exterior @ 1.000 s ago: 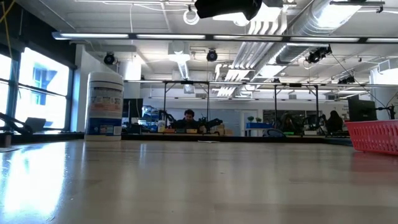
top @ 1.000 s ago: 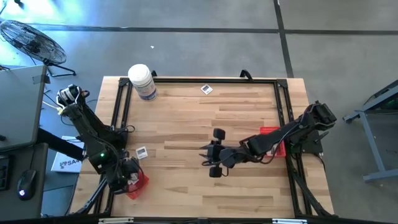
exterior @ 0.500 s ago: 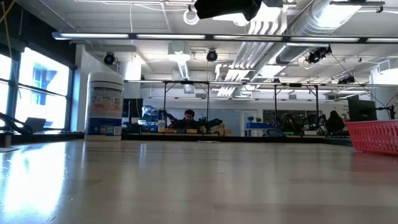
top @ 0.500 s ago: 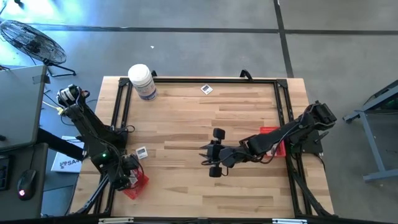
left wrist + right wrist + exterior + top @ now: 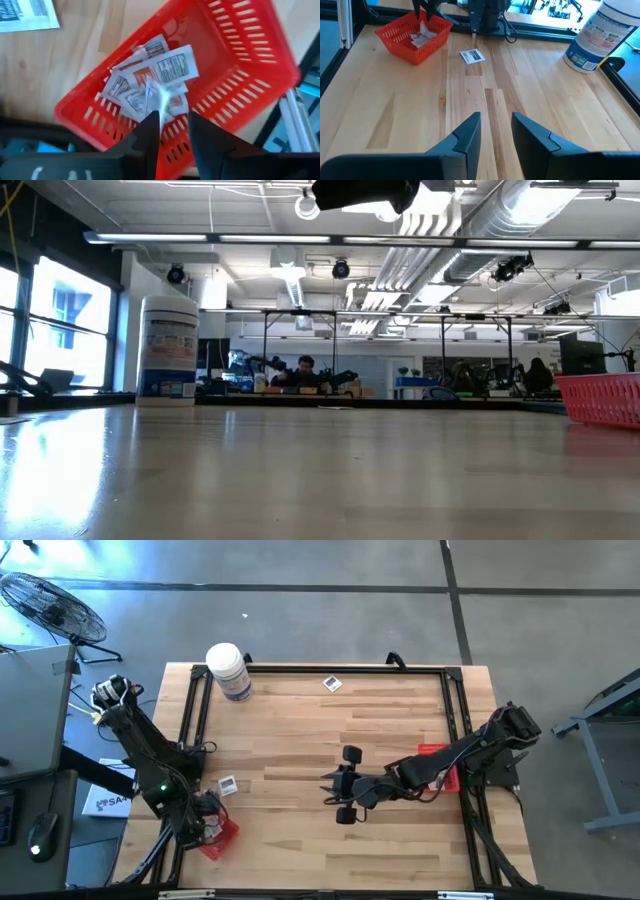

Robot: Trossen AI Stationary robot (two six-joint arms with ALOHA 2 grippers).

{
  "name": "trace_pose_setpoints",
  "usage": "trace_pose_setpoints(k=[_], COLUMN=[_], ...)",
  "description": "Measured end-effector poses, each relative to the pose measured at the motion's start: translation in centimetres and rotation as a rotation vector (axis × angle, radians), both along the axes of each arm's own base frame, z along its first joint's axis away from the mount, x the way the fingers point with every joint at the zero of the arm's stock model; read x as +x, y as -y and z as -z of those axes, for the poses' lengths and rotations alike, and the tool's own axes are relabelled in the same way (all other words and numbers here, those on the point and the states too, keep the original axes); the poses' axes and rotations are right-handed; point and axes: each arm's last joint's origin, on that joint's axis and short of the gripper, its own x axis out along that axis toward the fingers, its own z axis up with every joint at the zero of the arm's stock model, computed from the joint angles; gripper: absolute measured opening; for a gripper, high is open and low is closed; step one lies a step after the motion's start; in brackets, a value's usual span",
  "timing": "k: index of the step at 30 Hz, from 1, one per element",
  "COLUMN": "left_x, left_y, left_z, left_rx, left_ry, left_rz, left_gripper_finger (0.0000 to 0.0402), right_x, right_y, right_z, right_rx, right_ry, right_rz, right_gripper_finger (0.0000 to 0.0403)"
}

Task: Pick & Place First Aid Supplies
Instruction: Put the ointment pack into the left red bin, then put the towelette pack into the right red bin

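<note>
packets [image 5: 150,85] lie jumbled at mixed angles in the red basket [image 5: 250,55]; left tool [image 5: 172,127] parted, holding nothing.

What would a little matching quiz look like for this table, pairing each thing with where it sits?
Things:
1. white jar
2. left gripper
3. right gripper
4. lone packet

Places:
A. over the middle of the table
B. far left corner of the table
C. above the red basket holding packets
D. flat near the far edge

Pairs: 1-B, 2-C, 3-A, 4-D
</note>
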Motion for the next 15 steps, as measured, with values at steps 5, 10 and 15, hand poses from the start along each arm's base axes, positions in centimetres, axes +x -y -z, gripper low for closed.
trace_pose_setpoints(k=[5,10,15], left_x=[0.3,1.1,1.9], left_y=[0.0,-0.6,-1.8], left_z=[-2.7,-4.5,-4.1], left_rx=[0.063,0.259,0.459], left_ry=[0.072,0.352,0.51], left_rz=[-0.025,-0.053,-0.114], left_gripper_finger=[0.0098,0.0098,0.0098], right_x=[0.1,0.1,0.1], right_y=[0.0,-0.1,-0.1], right_z=[-0.2,-0.3,-0.3], right_rx=[0.006,0.007,0.014], right_ry=[0.022,0.03,0.027], right_rz=[-0.002,-0.004,-0.017], right_gripper_finger=[0.0103,0.0103,0.0103])
